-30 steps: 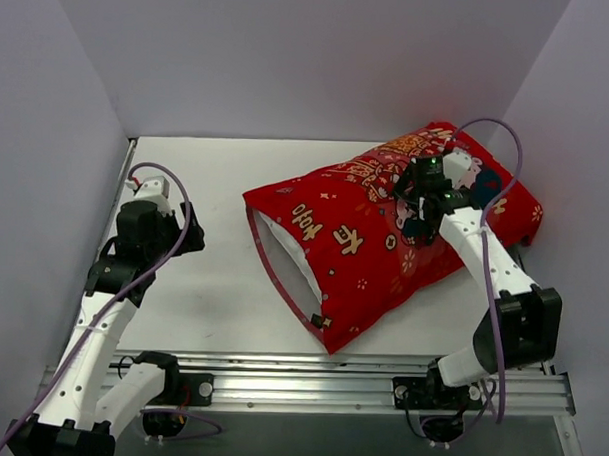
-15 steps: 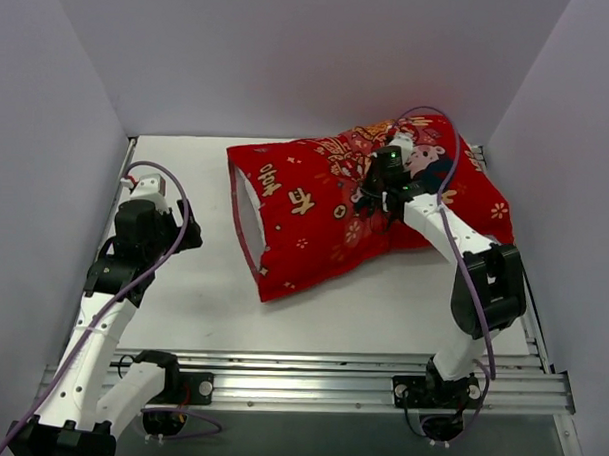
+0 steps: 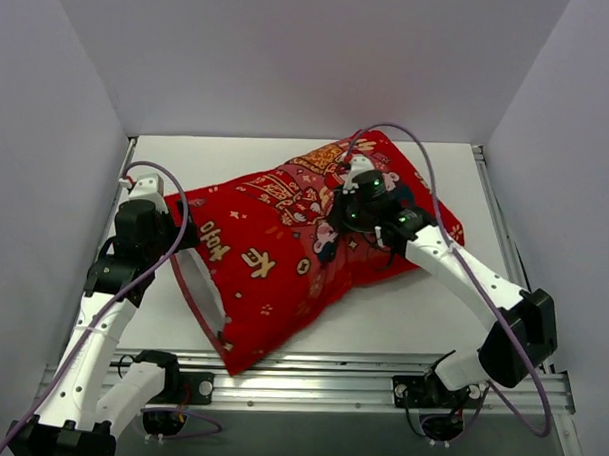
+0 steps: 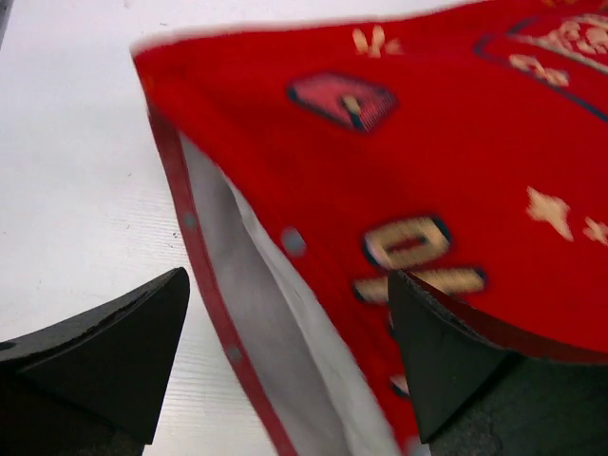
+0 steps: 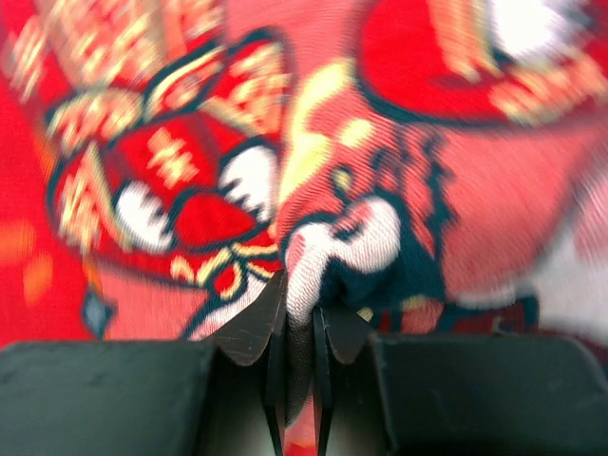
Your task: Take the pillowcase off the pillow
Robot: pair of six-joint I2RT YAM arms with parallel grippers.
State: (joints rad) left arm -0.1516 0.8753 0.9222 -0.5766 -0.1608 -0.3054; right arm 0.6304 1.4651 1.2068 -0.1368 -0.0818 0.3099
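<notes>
- Pillowcase (image 3: 284,247): bright red woven fabric, plump and puffed, roughly rectangular, printed with gold characters, small gold ornaments and cartoon figures in white, pink and dark blue.
- Lies diagonally across the middle of the table in the top view, closed end toward 1 o'clock, open mouth toward 7 o'clock near the front edge.
- Mouth gapes as a long slit edged by a red hem with small round studs. Shows smooth white inside; lining or filling cannot be told apart.
- Creases and dips at the centre, where the cloth is gathered.
- Right gripper (image 5: 298,299): flat black fingers pressed together, pinching a raised fold of the printed fabric on the upper face, at about 2 o'clock from the sack's centre.
- Left gripper (image 4: 287,285): blunt, wedge-shaped black fingers spread wide, straddling the hem at the mouth's 10 o'clock corner. Contact with the cloth cannot be told.
- Table (image 3: 431,318): matte white, flat.
- Walls (image 3: 290,67): plain and pale, at 9, 12 and 3 o'clock.
- Aluminium rail (image 3: 309,373): ribbed metal, at 6 o'clock.
</notes>
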